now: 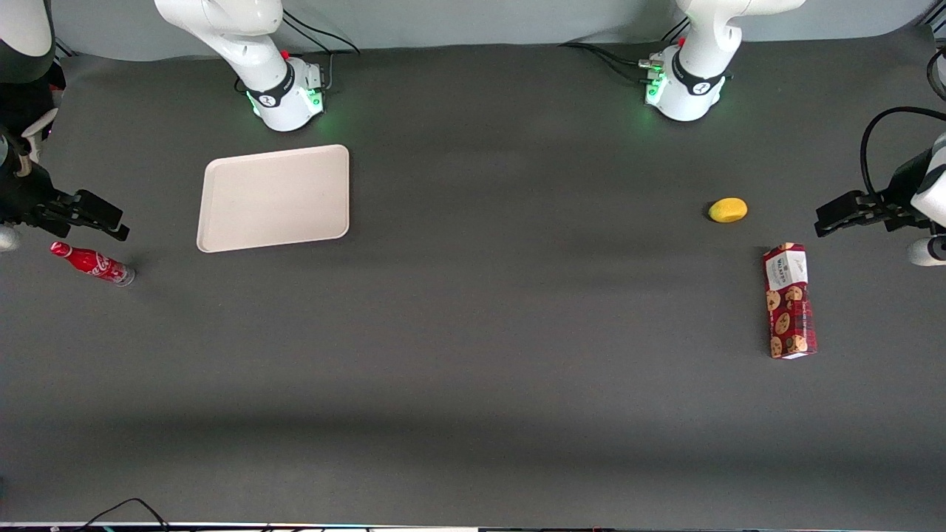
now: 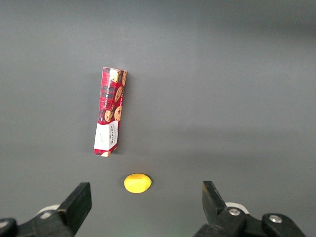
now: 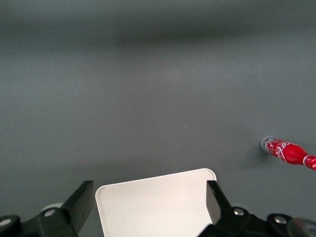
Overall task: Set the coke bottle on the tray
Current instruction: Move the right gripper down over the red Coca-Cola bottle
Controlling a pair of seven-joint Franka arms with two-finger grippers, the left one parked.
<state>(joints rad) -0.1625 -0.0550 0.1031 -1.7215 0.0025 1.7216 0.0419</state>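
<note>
Four loose things share your dark table, and only two of them matter to you. Your coke bottle lies on its side at the working arm's end, cap pointing away from the tray and silvery base toward it, a little nearer the front camera than the tray. Both rest flat on the table, near each other but apart — bare mat shows between them, and nothing sits on the tray.

Your gripper hangs above the table just beside the bottle, slightly farther from the front camera than it, touching neither bottle nor tray. Its fingers stand spread wide with nothing between them; in the right wrist view you see the tray's rounded rim framed in that gap, while the bottle lies outside it.

Toward the parked arm's end you have a yellow lemon-like fruit and a red cookie box lying flat — the box nearer the front camera, the two near each other, not touching.
</note>
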